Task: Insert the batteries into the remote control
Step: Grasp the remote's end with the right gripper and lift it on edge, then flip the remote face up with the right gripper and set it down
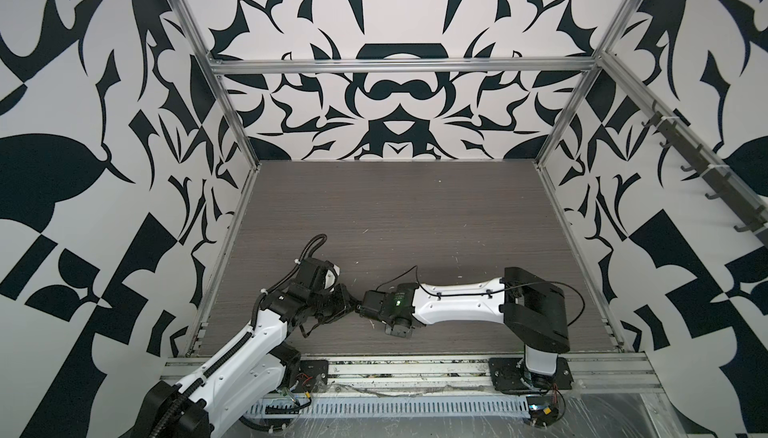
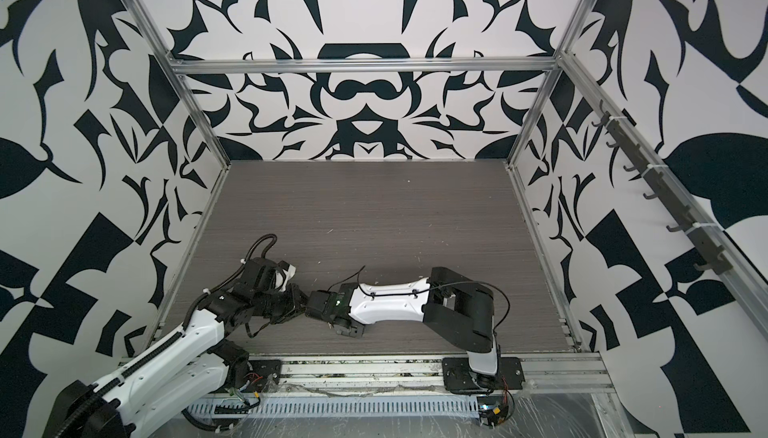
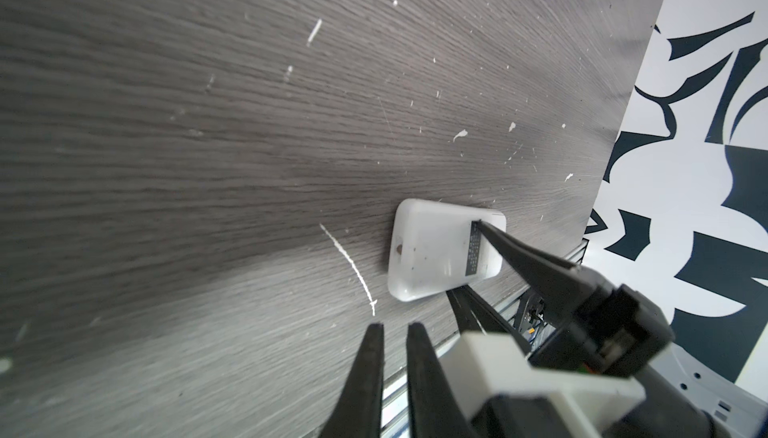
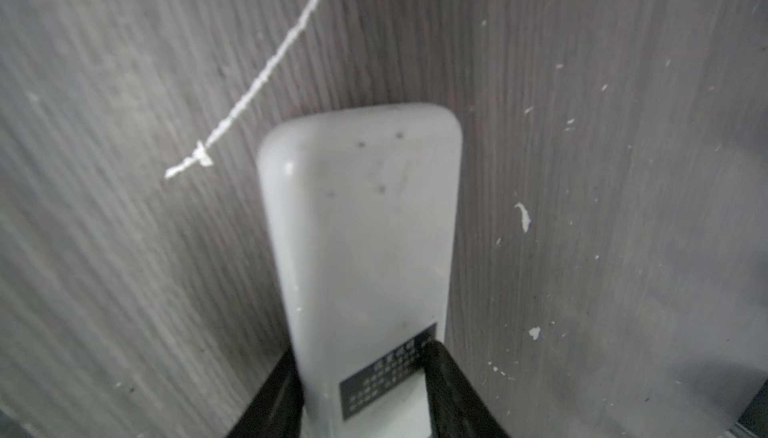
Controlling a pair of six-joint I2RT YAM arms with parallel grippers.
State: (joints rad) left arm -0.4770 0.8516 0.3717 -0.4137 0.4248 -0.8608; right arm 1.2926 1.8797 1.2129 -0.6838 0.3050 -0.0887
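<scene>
- Left gripper: black tapered fingers nearly closed with a thin gap between them, nothing held, above the grey wood-grain tabletop close to its near edge.
- White oblong plastic remote control: plain back with dark label upward, near the front edge, left of centre.
- Right gripper: black fingers flank the remote's label end, apparently touching both sides; firm grip cannot be confirmed.
- Batteries: not visible.

Both arms are reaching low toward the middle, the left gripper holding its fingers nearly together while the right gripper fingers are set against both sides of the remote.
</scene>
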